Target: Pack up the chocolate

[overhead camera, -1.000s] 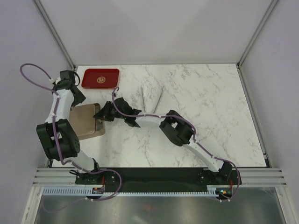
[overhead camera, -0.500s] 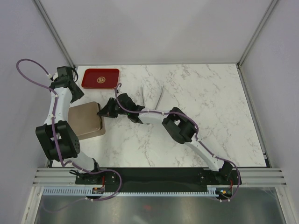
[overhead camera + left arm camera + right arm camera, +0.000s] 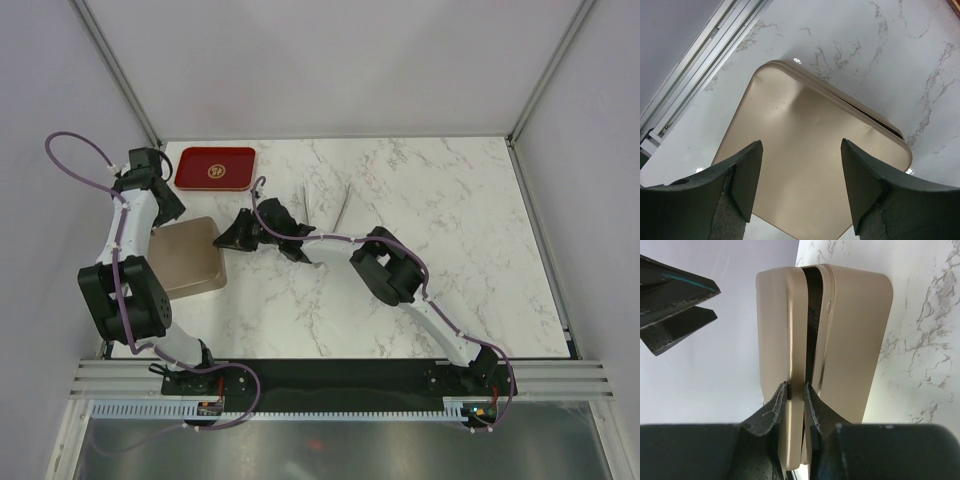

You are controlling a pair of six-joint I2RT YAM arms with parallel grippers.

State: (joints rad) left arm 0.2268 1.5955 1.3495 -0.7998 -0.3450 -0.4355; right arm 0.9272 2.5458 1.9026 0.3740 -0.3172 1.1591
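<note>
A flat tan-brown box (image 3: 185,258) lies at the table's left. My right gripper (image 3: 224,242) is shut on the edge of its lid (image 3: 775,330), which stands a narrow dark gap apart from the box base (image 3: 852,340). In the right wrist view the right gripper (image 3: 796,390) pinches that rim between both fingers. My left gripper (image 3: 168,208) is open and empty above the lid's far part; in the left wrist view the left gripper (image 3: 801,185) has the lid (image 3: 810,150) spread below it. No chocolate pieces show in any view.
A red tray (image 3: 215,167) with a round gold emblem sits at the back left. A white folded item (image 3: 325,208) lies on the marble behind the right arm. The left wall and its rail (image 3: 700,60) run close to the box.
My right gripper has shifted a little right and back, still holding the lid's edge. The left wrist moved only a little and stayed over the box.
</note>
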